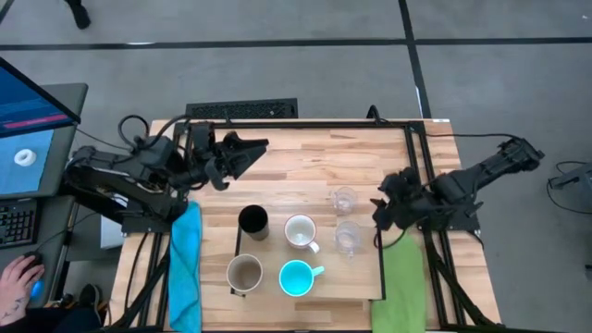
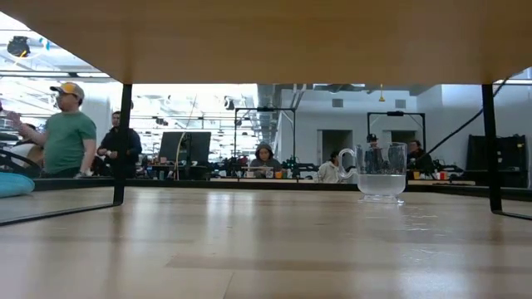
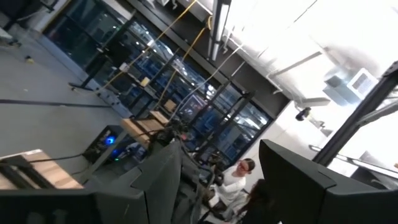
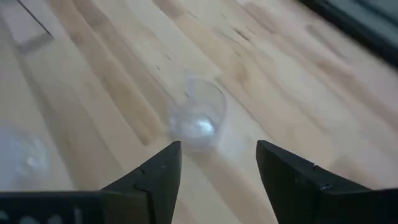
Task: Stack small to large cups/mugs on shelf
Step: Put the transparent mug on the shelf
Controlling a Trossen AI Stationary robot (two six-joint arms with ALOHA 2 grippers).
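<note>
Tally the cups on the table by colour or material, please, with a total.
Clear glasses: 2
Black tumbler: 1
White mug: 1
Tan mug: 1
Blue mug: 1
Total: 6

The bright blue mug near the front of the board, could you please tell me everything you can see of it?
The bright blue mug looks turquoise inside and out, with a round open mouth and one small handle pointing toward the robot's right. Its material looks like glazed ceramic or plastic; I cannot tell which. It stands upright and appears empty on the light-wood shelf, in the near row, right of the beige-tan mug and below the white mug. Nothing touches it except the board; neither tool is near it.
</note>
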